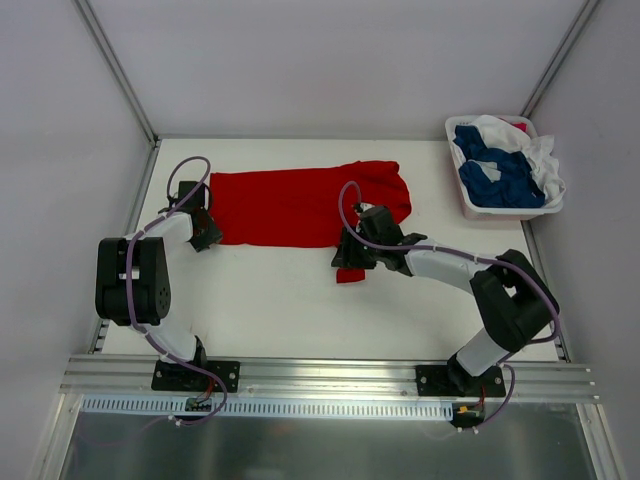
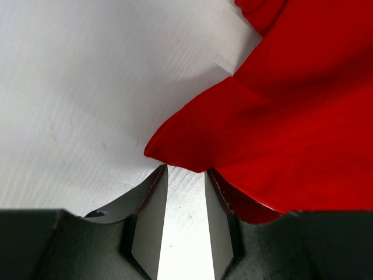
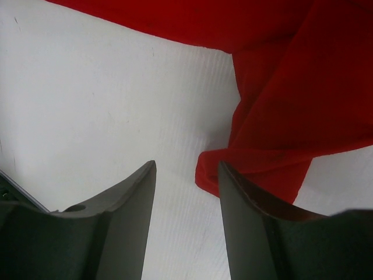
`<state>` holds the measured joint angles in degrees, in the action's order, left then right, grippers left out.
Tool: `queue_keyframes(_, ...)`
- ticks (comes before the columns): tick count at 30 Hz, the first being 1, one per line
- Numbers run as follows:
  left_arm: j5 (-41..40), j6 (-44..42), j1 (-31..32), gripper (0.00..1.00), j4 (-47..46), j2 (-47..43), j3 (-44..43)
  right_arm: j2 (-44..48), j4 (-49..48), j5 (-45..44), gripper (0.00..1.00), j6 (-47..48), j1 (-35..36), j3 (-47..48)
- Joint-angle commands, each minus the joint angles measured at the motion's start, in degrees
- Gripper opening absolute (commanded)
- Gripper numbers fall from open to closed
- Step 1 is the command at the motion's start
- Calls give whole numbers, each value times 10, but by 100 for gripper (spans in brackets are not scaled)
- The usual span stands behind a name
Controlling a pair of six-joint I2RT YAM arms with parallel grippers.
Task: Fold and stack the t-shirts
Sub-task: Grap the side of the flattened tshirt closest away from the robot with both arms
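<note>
Red t-shirt [image 1: 290,205]: spread flat across far middle of white table [image 1: 290,320], long axis left to right, right end bunched, one flap trailing toward near side.
Left gripper [image 1: 205,232]: at shirt's near left corner, jaws narrowly parted, bare table between, cloth corner just past tips.
Right gripper [image 1: 347,255]: at trailing flap, jaws spread, nothing between, red edge just beside one finger.
Dark blue t-shirts [image 1: 495,182] and white t-shirt [image 1: 540,160]: heaped in white basket [image 1: 505,212], far right corner.

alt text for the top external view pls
A red t-shirt lies spread on a white table, the left gripper at its left end, the right gripper at its near right edge. A white basket of blue and white shirts sits far right.
</note>
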<state>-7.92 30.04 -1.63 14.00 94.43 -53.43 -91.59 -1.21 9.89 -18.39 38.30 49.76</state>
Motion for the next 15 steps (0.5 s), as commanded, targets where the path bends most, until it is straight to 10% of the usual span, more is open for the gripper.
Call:
queue_keyframes(1,-1,-10,-8,32,5,-5,-12,-3,-10,2,50,3,6,24)
queue_keyframes(15,2,-9,-8,32,6,-7,-9,40,9,-13,50,10,9,17)
